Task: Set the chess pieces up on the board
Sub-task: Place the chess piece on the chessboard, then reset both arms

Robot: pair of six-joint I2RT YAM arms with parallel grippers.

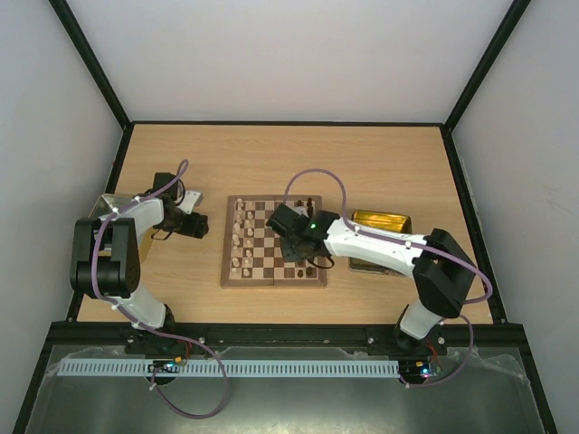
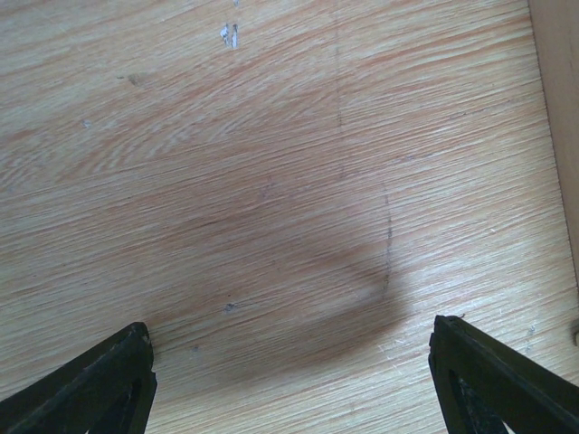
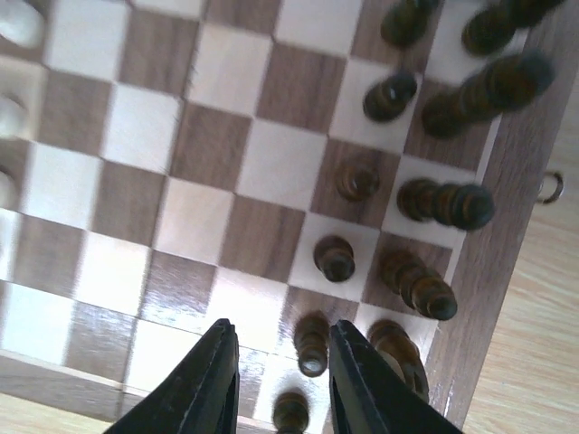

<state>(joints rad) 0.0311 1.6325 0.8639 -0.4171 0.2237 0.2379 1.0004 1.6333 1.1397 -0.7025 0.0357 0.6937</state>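
wooden board, one; gold tray, one

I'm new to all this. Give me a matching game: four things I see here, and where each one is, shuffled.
1 cream pieces
2 dark pieces
3 left gripper
4 gold tray

A above the table wood
B board side nearer the right arm
C off the board, beside the right arm
D board side nearer the left arm

Pairs: 1-D, 2-B, 3-A, 4-C
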